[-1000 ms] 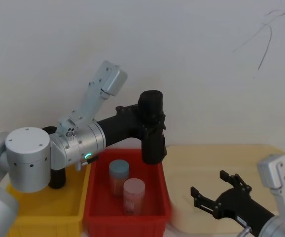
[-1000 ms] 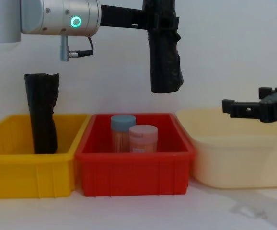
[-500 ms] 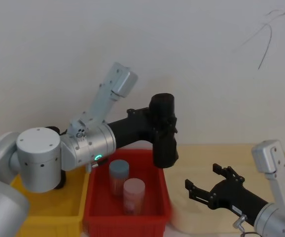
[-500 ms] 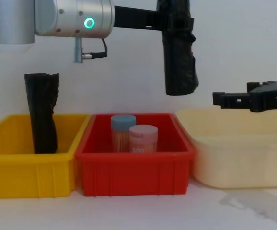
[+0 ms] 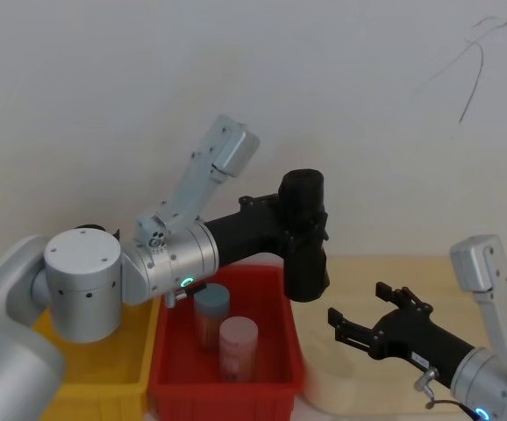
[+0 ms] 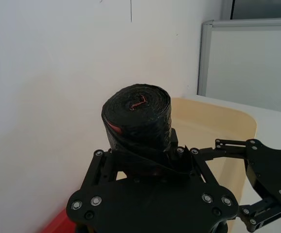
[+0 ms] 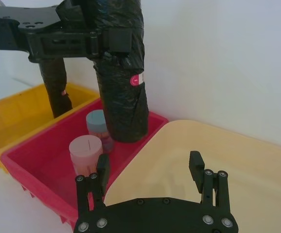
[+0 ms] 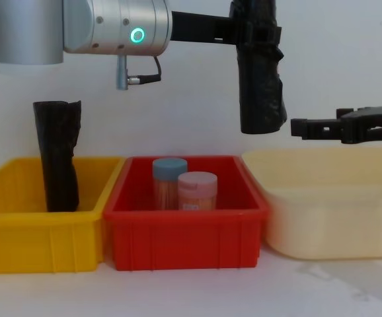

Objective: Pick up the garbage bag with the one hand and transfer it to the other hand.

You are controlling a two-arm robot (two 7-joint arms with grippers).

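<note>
One crinkled, cylindrical garbage bag (image 5: 306, 274) hangs in left gripper (image 5: 307, 231).

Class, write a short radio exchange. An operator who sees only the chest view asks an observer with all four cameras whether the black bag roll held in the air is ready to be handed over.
Operator: My view cuts off the top of the black plastic garbage bag roll. Where does the black long-fingered left gripper grip it?
Observer: Just below its top. The left wrist view shows the rolled end standing clear above the fingers.
Operator: Is the black long-fingered right gripper open?
Observer: Yes. The right wrist view shows its fingers spread, with the roll ahead of them, not between them.
</note>
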